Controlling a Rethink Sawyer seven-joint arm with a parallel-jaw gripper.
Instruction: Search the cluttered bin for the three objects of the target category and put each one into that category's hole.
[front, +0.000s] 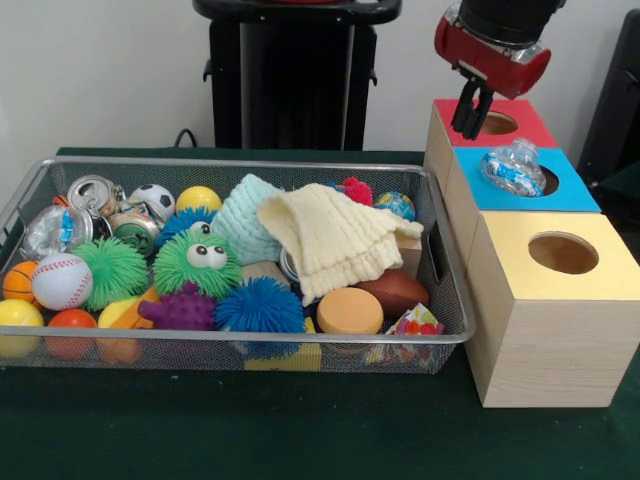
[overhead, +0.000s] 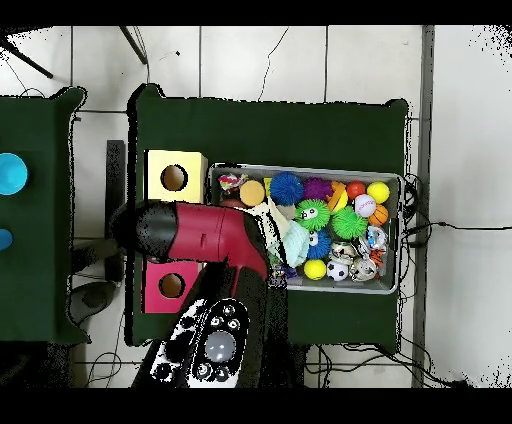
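Pincer (front: 471, 117) hangs empty over the red box (front: 518, 123), its two dark fingers close together, nearly shut, just above the hole's rim. I see three boxes in a row: red, blue (front: 573, 190), yellow (front: 545, 300), each with one round hole. One crushed plastic bottle (front: 512, 168) sits on the blue box, partly over its hole. Beside them on the green worktop (front: 300, 430), the wire bin (front: 230, 338) holds one cream cloth (front: 335, 240), one baseball (front: 62, 280) and several spiky balls, among other clutter.
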